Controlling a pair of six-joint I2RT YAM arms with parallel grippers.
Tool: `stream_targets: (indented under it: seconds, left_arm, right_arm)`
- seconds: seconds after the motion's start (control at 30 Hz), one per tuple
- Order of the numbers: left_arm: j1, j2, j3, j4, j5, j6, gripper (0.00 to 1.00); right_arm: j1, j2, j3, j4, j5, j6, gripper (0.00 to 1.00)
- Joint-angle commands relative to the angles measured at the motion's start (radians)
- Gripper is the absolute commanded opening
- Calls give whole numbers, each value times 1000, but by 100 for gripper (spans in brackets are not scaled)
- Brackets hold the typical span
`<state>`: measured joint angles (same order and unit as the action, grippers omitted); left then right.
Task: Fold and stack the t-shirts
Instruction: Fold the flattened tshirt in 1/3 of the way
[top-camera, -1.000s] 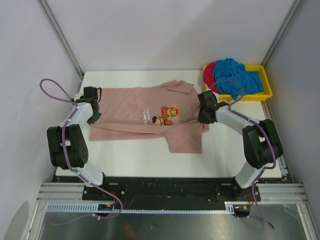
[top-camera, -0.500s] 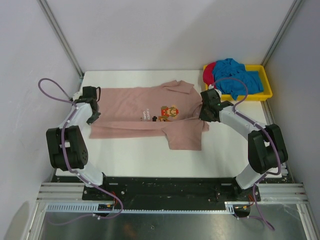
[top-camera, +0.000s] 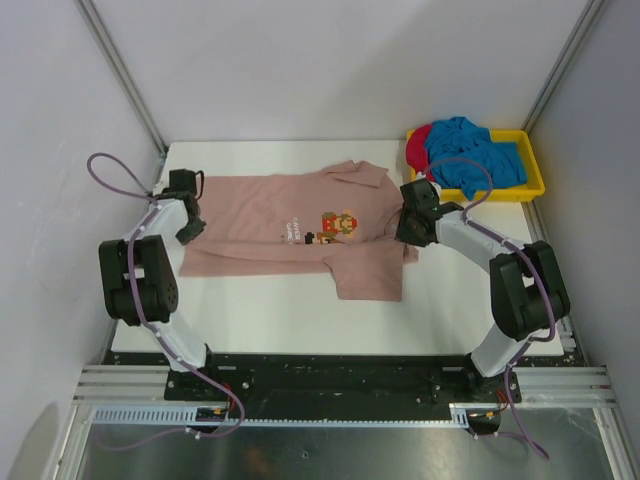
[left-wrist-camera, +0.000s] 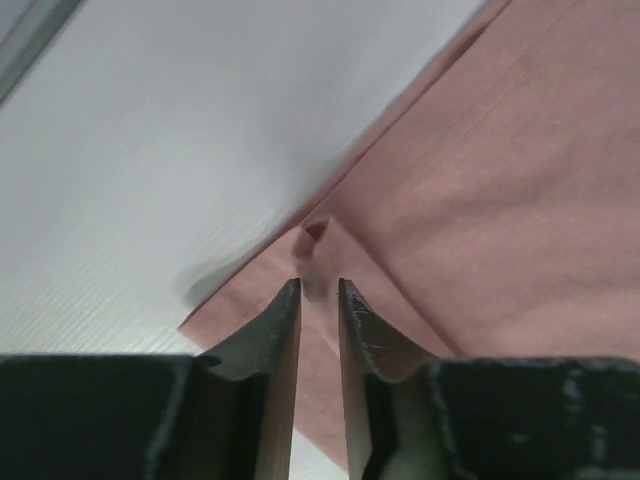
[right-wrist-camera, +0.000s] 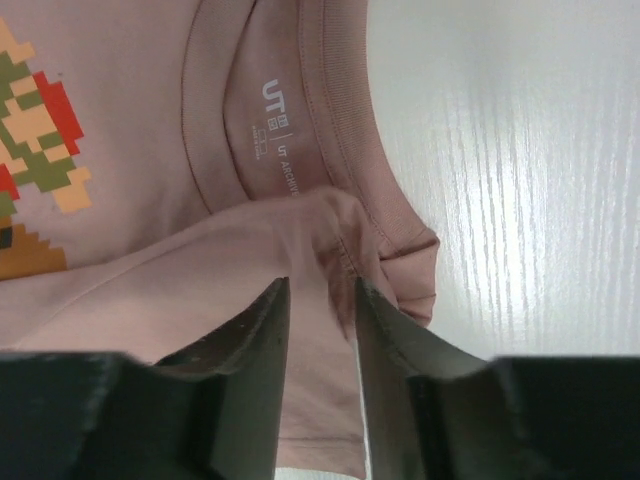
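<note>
Surface (top-camera: 260, 305) carries the pink t-shirt (top-camera: 260, 215) spread out, maybe one fold in, so most folding's left. Blue t-shirt (top-camera: 470, 155) and red t-shirt (top-camera: 418, 148) sit crumpled in the yellow tray (top-camera: 535, 188). Left tool (left-wrist-camera: 318, 288) at its hem (left-wrist-camera: 245, 295), right tool (right-wrist-camera: 322, 290) at its collar (right-wrist-camera: 340, 130), both slightly parted, gripping nothing.

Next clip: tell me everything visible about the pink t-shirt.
The pink t-shirt is soft dusty-pink cloth with a pixel-figure chest print and a ribbed collar with an inside label. It lies spread on the white table, collar to the right, near edge folded over, one sleeve pointing to the near side. The left gripper sits at a hem corner, the right gripper at the collar, fingers slightly parted over puckered cloth.
</note>
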<state>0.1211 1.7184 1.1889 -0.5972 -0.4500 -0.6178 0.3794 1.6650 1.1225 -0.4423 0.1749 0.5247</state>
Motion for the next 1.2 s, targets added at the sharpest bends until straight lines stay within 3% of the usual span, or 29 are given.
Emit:
stream_targets:
  seconds: [0.0,0.03,0.1,0.2,0.43,0.7,1.17]
  left_arm:
    - [14,9,59,60,48,49,44]
    - [16,-2,57,64,55,52,57]
    - [24,-30,53,68,64,63,74]
    - [29,-82,37,68,83,79,80]
    - [1,-220,-85,69,178,83,70]
    - [-22,-320,-197,70,238,88,67]
    - [-23,-357,-254,88,259,100,65]
  right_arm:
    - [-6,-17,23,12,21,-7,49]
    - [-6,-30,22,7,27,-13,56]
    - [-6,-64,22,-11,36,-23,64]
    - [-2,-122,8,-37,28,-28,66]
    - [93,-277,-163,-33,-41,16,56]
    - [251,-365,-353,-32,-8,109,56]
    - [327,-236,-392,52,103,136,56]
